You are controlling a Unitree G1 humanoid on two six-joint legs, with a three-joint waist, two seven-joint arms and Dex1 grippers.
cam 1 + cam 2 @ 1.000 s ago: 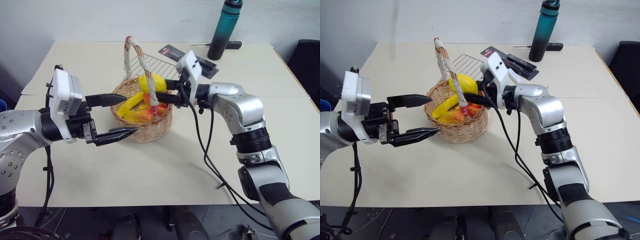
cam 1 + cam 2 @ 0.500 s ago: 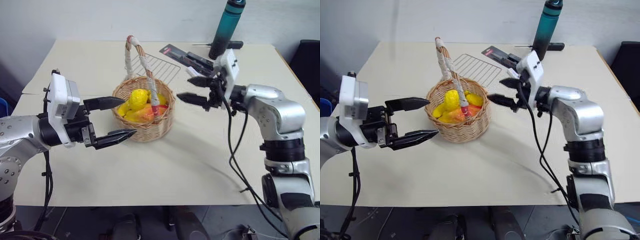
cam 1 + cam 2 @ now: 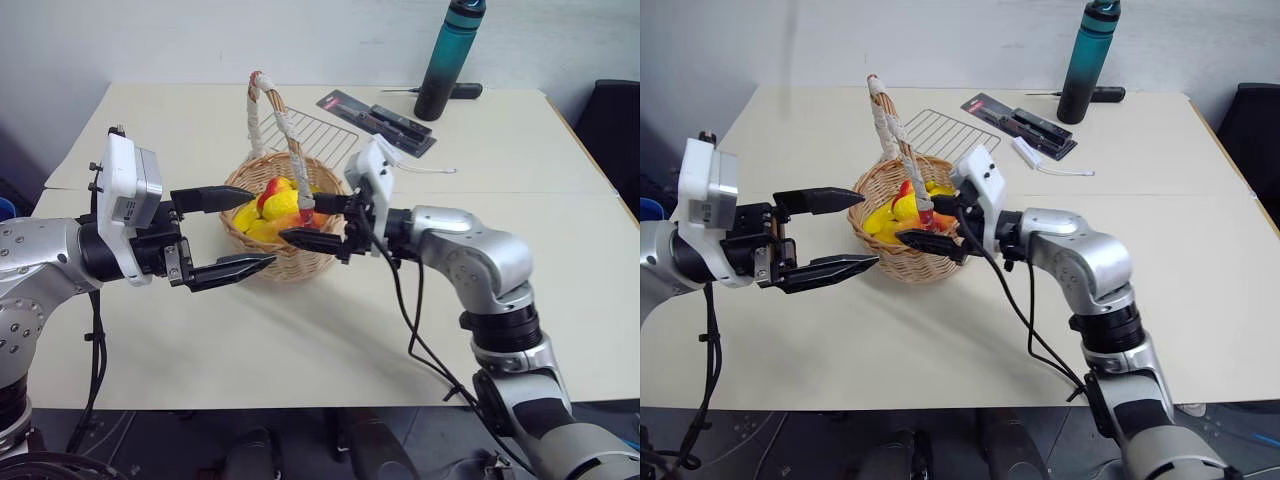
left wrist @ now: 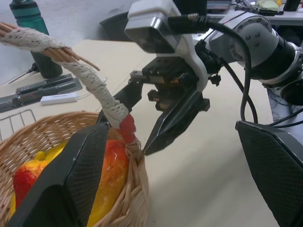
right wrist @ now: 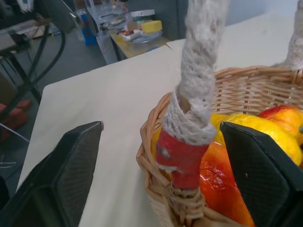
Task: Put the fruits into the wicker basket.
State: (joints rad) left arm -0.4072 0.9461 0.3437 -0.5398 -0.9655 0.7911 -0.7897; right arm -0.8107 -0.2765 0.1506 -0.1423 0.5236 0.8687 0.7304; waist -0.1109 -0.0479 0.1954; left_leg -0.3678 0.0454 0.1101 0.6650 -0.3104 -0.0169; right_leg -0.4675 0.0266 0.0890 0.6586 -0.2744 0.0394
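Left eye view: your wicker basket (image 3: 285,240) sits on the worktop (image 3: 330,330), fruits (image 3: 275,205) inside. Both claws gape empty, left claw (image 3: 235,230), right claw (image 3: 315,222). Right wrist view: the fruits look light, slick; handle (image 5: 189,118) grips best.

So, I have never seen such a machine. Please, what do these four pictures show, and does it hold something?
It is a two-armed robot at a table. Two pictures look down from its head; two come from cameras on its wrists. The left gripper and right gripper are both open and hold nothing. The right one has a finger on each side of the basket's handle base. The fruits lie inside the basket. Behind are a wire rack, a bottle and a flat black package.
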